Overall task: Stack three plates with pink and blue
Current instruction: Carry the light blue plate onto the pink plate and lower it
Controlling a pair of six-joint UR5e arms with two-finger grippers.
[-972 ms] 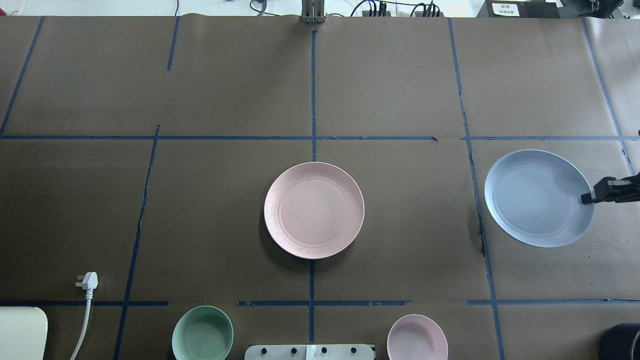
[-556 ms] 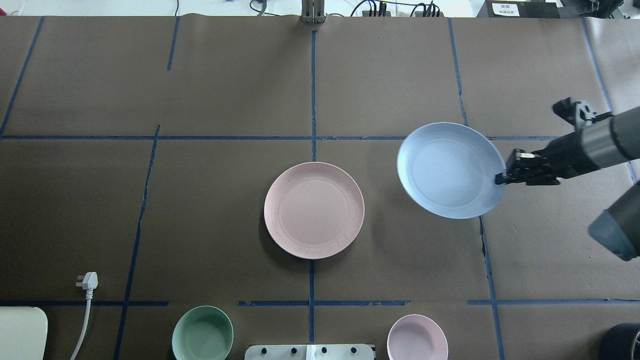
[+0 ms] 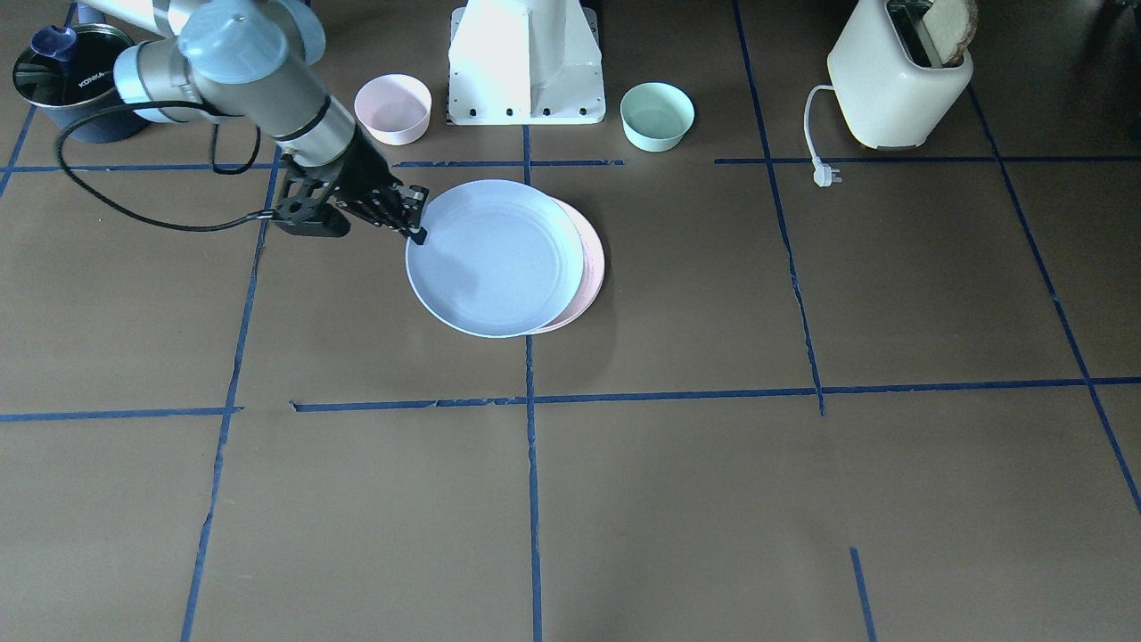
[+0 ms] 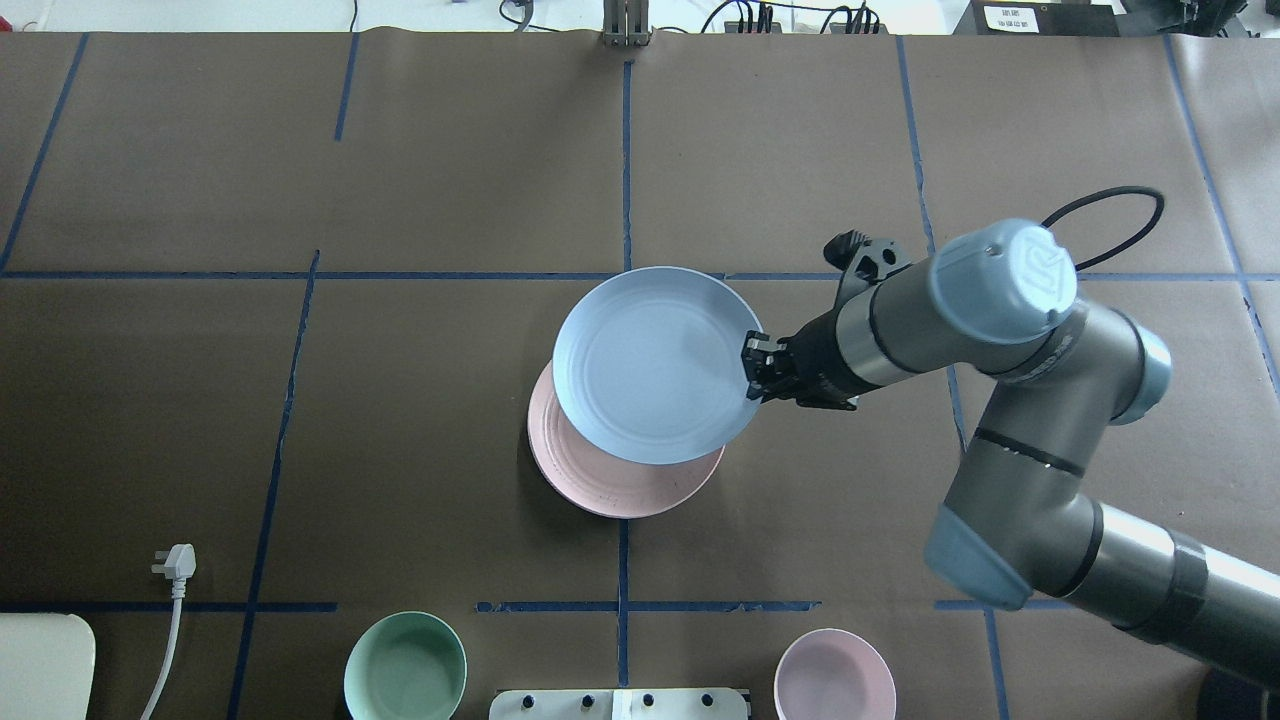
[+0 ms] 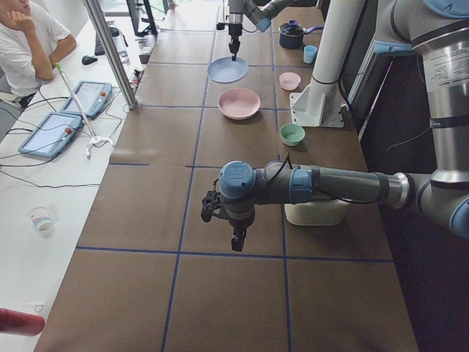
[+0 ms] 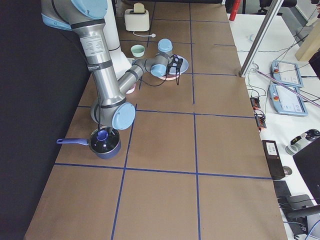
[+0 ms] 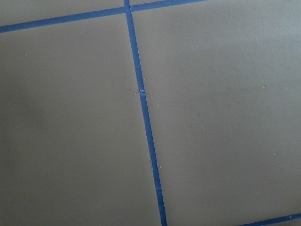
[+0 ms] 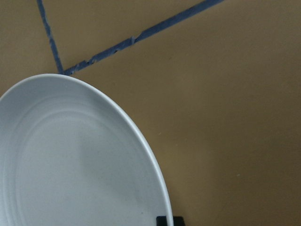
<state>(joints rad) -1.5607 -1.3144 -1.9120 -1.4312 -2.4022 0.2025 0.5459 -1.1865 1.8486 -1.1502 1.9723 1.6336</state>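
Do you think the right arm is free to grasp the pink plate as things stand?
Probably not: the right gripper is shut on the rim of the blue plate, which covers most of the pink plate.

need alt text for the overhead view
The right gripper holds the pale blue plate by its rim over the pale pink plate, hiding most of it. A mint-green bowl and a small pink bowl sit along the bottom edge.

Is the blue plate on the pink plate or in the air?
In the air. Fingers pinch the rim of the blue plate; the side view shows a gap above the pink plate.
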